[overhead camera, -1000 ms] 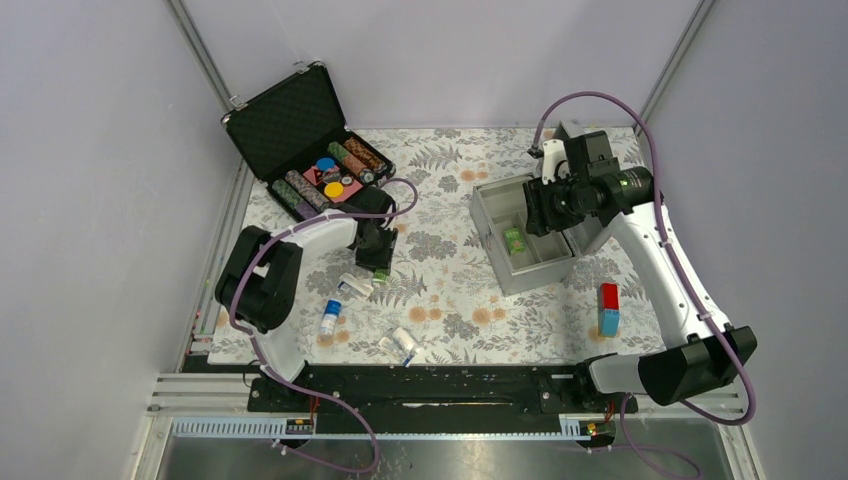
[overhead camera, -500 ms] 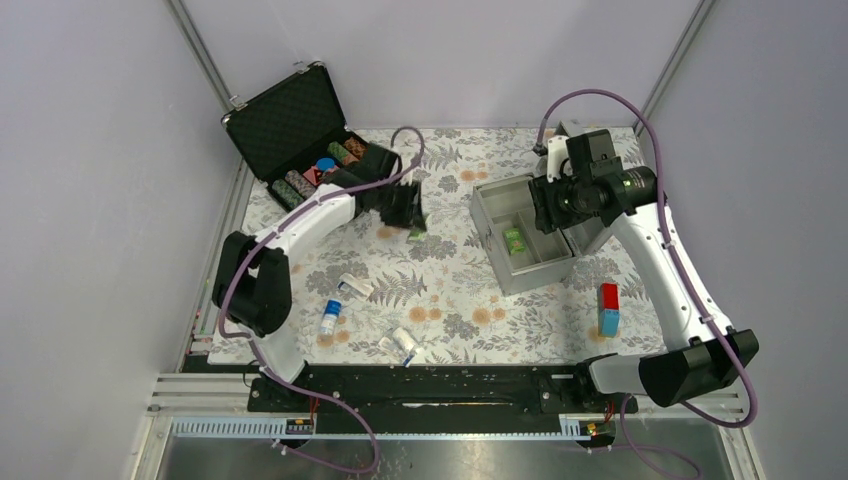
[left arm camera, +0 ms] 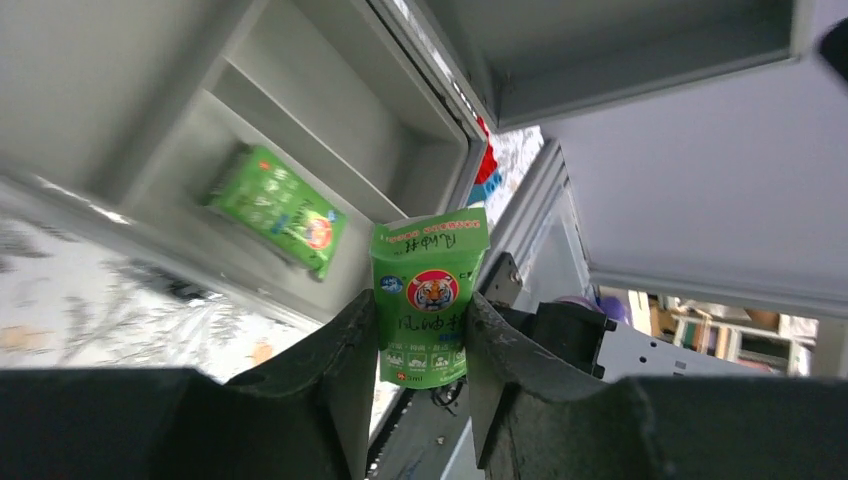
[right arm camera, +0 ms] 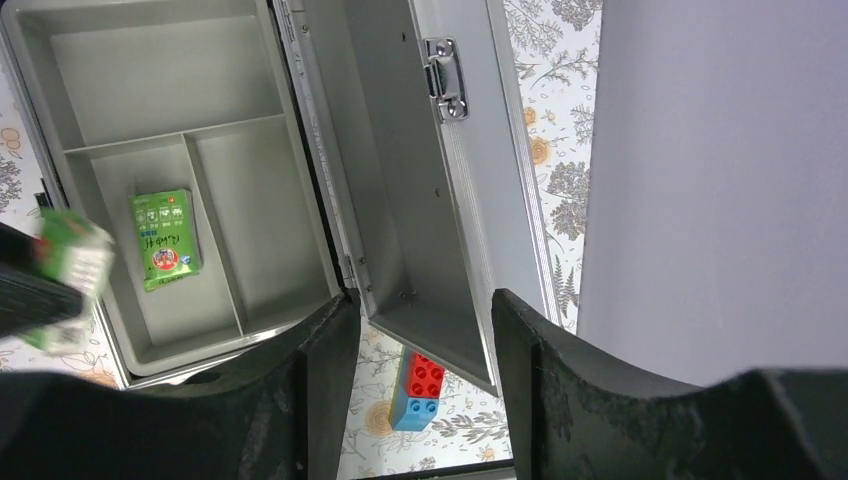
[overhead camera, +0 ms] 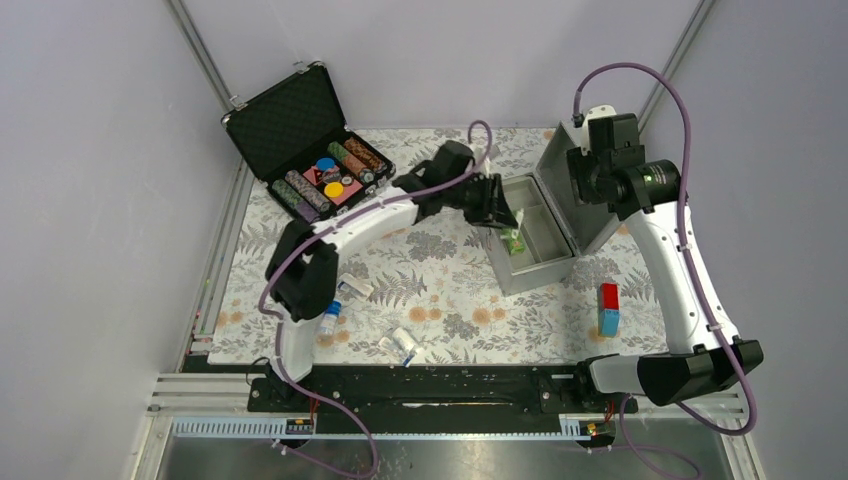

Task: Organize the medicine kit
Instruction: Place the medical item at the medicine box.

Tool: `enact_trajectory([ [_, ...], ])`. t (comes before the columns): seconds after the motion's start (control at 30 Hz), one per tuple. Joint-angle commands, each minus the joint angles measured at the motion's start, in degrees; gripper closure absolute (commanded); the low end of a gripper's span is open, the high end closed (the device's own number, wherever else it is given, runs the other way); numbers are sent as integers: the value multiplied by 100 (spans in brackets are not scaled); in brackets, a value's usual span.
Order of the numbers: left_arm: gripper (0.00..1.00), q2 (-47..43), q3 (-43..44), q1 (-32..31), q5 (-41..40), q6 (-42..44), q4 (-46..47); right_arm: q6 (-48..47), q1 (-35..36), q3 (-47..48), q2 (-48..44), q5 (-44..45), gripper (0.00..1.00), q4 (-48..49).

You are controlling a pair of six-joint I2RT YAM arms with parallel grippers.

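Observation:
The medicine kit [overhead camera: 536, 272] is a silver-grey metal box at the middle right, with its lid [overhead camera: 567, 190] standing open. One green packet [overhead camera: 514, 241] lies in a front compartment; it also shows in the right wrist view [right arm camera: 165, 240]. My left gripper [overhead camera: 503, 212] is over the kit's left edge, shut on a second green packet with a tiger mark [left arm camera: 428, 295]. My right gripper [overhead camera: 592, 188] hangs open and empty above the lid [right arm camera: 420, 150].
An open black foam-lined case of coloured chips [overhead camera: 320, 180] sits at the back left. A red and blue brick [overhead camera: 608, 308] stands right of the kit. Small vials [overhead camera: 330, 318] [overhead camera: 353, 287] [overhead camera: 402, 345] lie on the floral cloth at the front left.
My left arm has lifted the green packet from the left of the cloth and carried it right to the kit. My right gripper has drawn back to the right, and the lid still stands open.

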Motion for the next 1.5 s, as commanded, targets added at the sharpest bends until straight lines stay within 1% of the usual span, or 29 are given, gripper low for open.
enact_trajectory([
  [0.0,66,277,415,-236,318,-608,472,29,-9,86,-249,180,41,141],
  [0.23,65,338,-567,-262,531,-1621,1219,90,-18,-275,-517,20,42,193],
  [0.47,63,564,-603,-335,608,-1876,1270,105,-20,-337,-553,-47,42,196],
  [0.6,59,666,-555,-381,601,-1956,1253,131,-21,-369,-578,-93,42,192],
  [0.67,53,710,-461,-403,547,-1931,1148,137,-21,-378,-582,-103,42,194],
  [0.77,34,664,-394,-401,434,-1833,936,124,-28,-399,-598,-134,42,187],
  [0.8,30,612,-385,-398,356,-1770,834,120,-28,-427,-602,-179,42,183],
  [0.87,26,472,-308,-389,150,-1501,594,142,-29,-497,-612,-346,42,99],
  [0.93,23,288,-125,-380,-103,-1150,305,198,-22,-608,-625,-798,42,-55],
  [1.03,18,-37,194,-322,-560,-573,-239,191,-26,-802,-602,-2225,46,-381],
  [1.07,17,-176,194,-249,-686,-467,-333,219,-29,-900,-570,-2689,47,-446],
  [1.13,15,-521,50,-25,-842,-333,-509,387,-23,-1015,-474,-3335,48,-477],
  [1.2,15,-904,-185,345,-907,-184,-661,486,-21,-1048,-308,-3872,49,-472],
  [1.23,15,-1039,-286,570,-891,-102,-731,549,-21,-1021,-186,-4060,51,-473],
  [1.27,13,-1153,-391,806,-828,-14,-746,621,-21,-987,-53,-4181,54,-474],
  [1.33,2,-1283,-470,1256,-665,208,-851,752,-20,-901,228,-4319,59,-486],
  [1.4,1,-1367,-475,1624,-623,491,-1127,866,-20,-860,487,-4354,61,-481],
  [1.47,1,-1535,-621,1910,-539,747,-1099,901,-20,-860,692,-4391,61,-481],
])
